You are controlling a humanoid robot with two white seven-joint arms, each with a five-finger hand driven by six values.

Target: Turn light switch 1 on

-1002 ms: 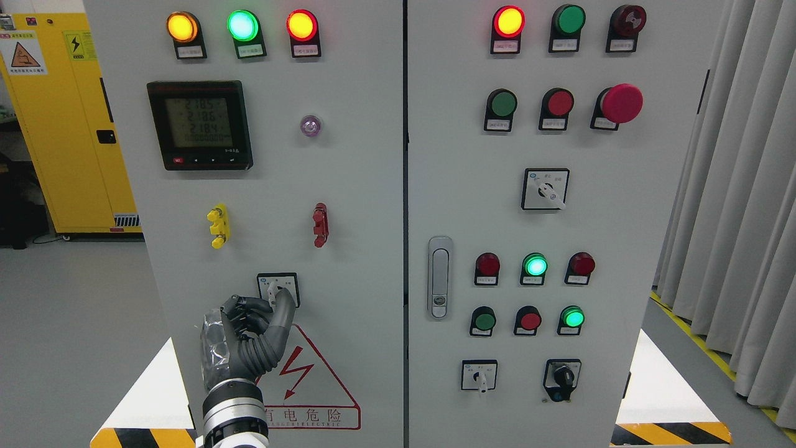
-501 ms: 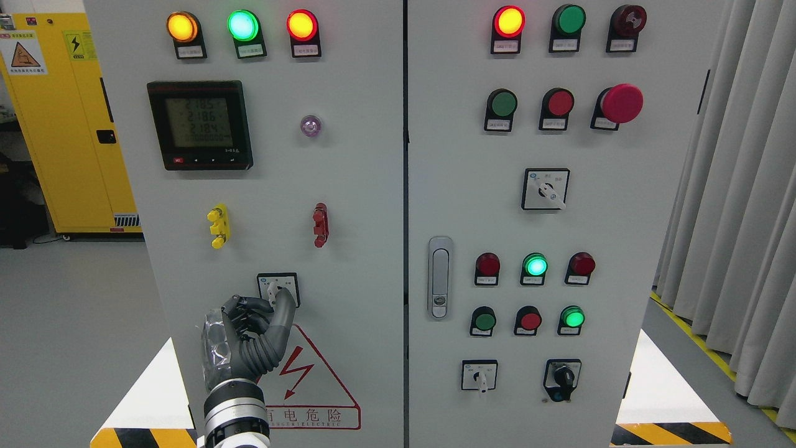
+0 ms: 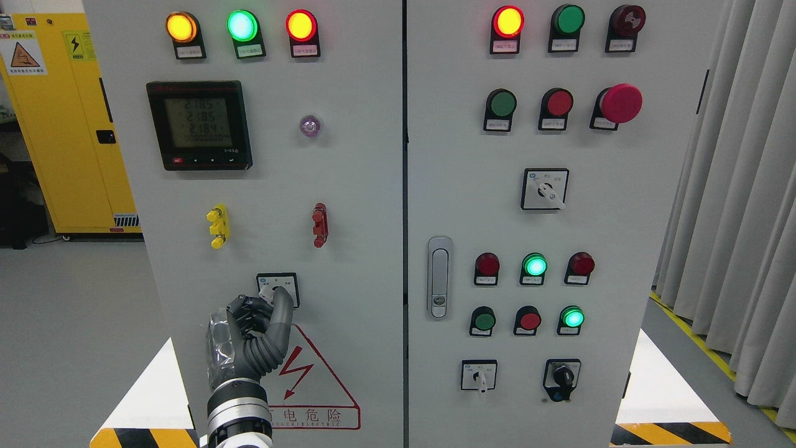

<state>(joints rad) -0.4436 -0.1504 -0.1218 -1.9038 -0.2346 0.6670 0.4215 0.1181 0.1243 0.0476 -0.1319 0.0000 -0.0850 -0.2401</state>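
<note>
A grey control cabinet (image 3: 348,186) is seen head-on, split by a vertical seam into a left and a right door. The rotary light switch (image 3: 278,289) is mounted low on the left door, inside a small square black-framed plate, directly below the space between a yellow terminal (image 3: 217,226) and a red terminal (image 3: 319,224) and just above the red triangular warning sign (image 3: 311,379).

The left hand (image 3: 252,330) is raised from the bottom edge, left of the middle, with its wrist cuff at the lower border. The switch lies immediately above and slightly right of the palm. The thumb is extended upward so that its tip is laid against the lower part of the switch plate, at the knob, and the curled fingers (image 3: 249,309) are brought in from the left beside it. The knob appears to be pinched between thumb and fingertips, though the contact itself is partly hidden by the hand. The switch's lower half is covered, and its upper half with small labels is left visible.

Higher on the left door a digital meter (image 3: 199,124) is lit, and three indicator lamps (image 3: 242,25) glow in yellow, green and red. The right hand is not seen anywhere.
</note>
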